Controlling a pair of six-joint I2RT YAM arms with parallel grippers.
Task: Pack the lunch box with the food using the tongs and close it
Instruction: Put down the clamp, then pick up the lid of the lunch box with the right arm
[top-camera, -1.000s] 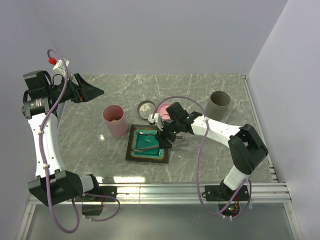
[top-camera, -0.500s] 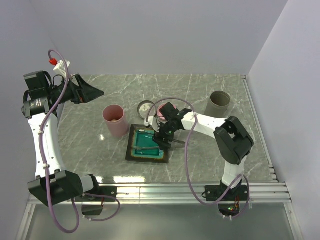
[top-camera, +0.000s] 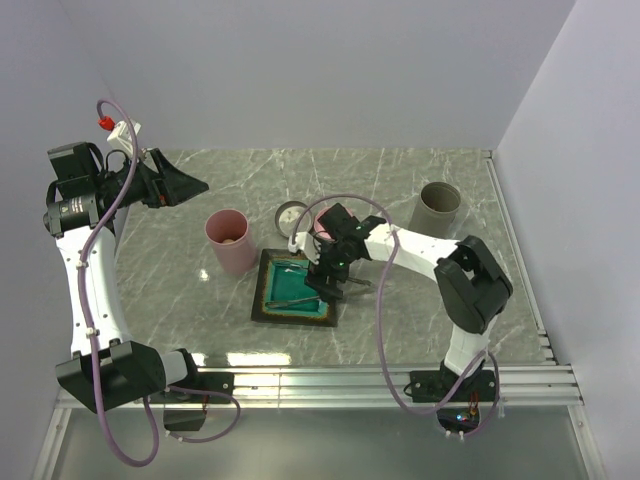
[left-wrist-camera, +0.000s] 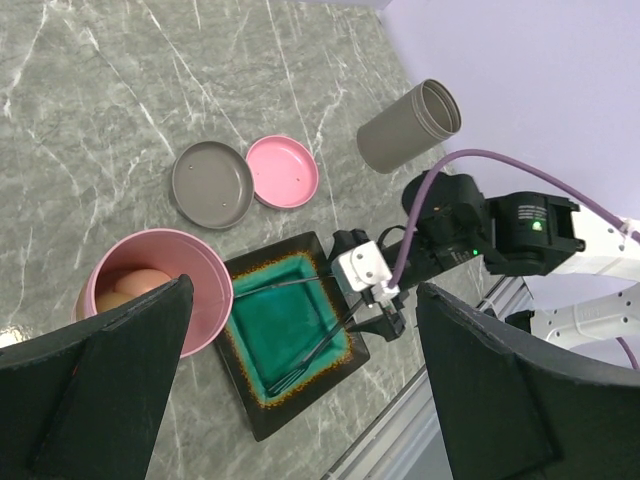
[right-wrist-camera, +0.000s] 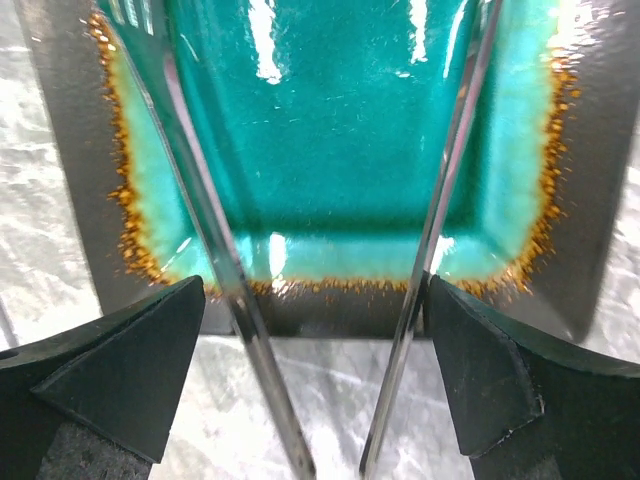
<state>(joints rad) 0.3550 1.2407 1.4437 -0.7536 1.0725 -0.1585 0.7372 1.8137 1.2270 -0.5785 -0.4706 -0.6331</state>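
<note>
Centre of the overhead view: right gripper (top-camera: 328, 283) low over the teal plate (top-camera: 292, 318); left gripper (top-camera: 192, 184), spread wide, hangs upper left. Right-wrist view: fingers (right-wrist-camera: 120, 380) spread, straddling the tongs (right-wrist-camera: 203, 200) lying on the plate; a straight lift should avoid dragging them. Left-wrist view: food (left-wrist-camera: 128, 285) sits inside the lunch box (left-wrist-camera: 208, 330); its pink lid (left-wrist-camera: 283, 171), upper centre, lies against a grey lid (left-wrist-camera: 211, 184), crowding that pickup.

The tongs (right-wrist-camera: 447, 200) are dull, dark grey metal, streaky along both arms. The plate (right-wrist-camera: 330, 140) carries a glossy teal glaze (speckled orange-brown at its edge) inside a duller dark border. The table (right-wrist-camera: 330, 400) looks like smooth, grey-veined stone. The lunch box (top-camera: 233, 258) is matt pink.
</note>
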